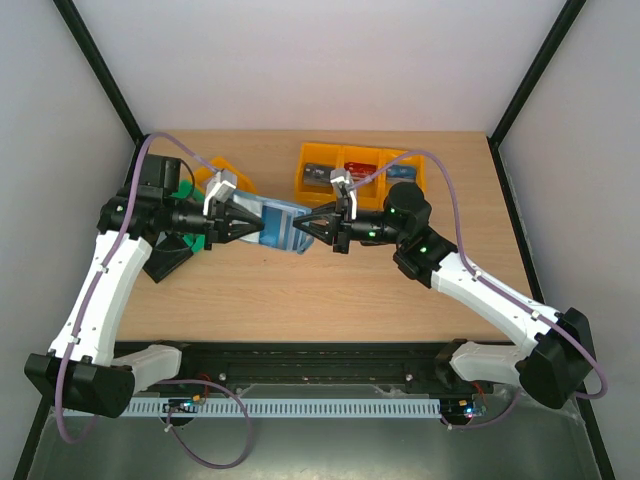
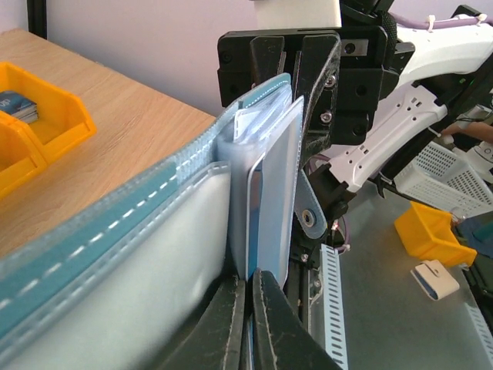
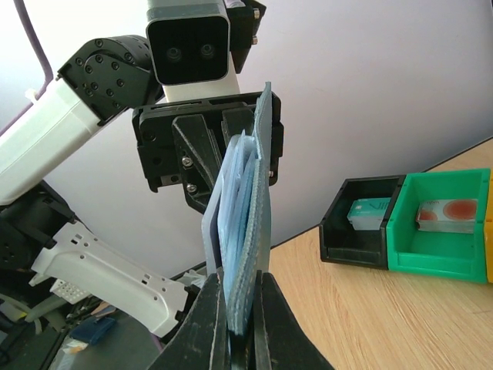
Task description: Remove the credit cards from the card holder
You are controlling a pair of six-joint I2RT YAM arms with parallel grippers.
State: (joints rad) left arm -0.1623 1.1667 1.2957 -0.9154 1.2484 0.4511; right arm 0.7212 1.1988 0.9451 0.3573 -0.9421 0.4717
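Holding card holder (image 1: 277,226) in mid-air over table (image 1: 330,295), slung btwn both arms, centre-left in top view. L gripper (image 1: 243,228) is clenched on its left end. L wrist cam shows fingertips (image 2: 227,320) pinched tight on the pocket edge, can't tell if a card is in the pinch too. Holder is open: teal outside, pale pockets inside. Credit cards (image 2: 271,185) sit in the pocket, white + blue edges showing. R gripper (image 1: 303,228) is clamped on the opposite end, fingers (image 3: 204,331) closed on the stitched edge. Black bin (image 3: 362,223) and green bin (image 3: 447,235) stand side by side on the table, each w/ cards inside. Orange bins (image 1: 322,165) are behind R gripper.
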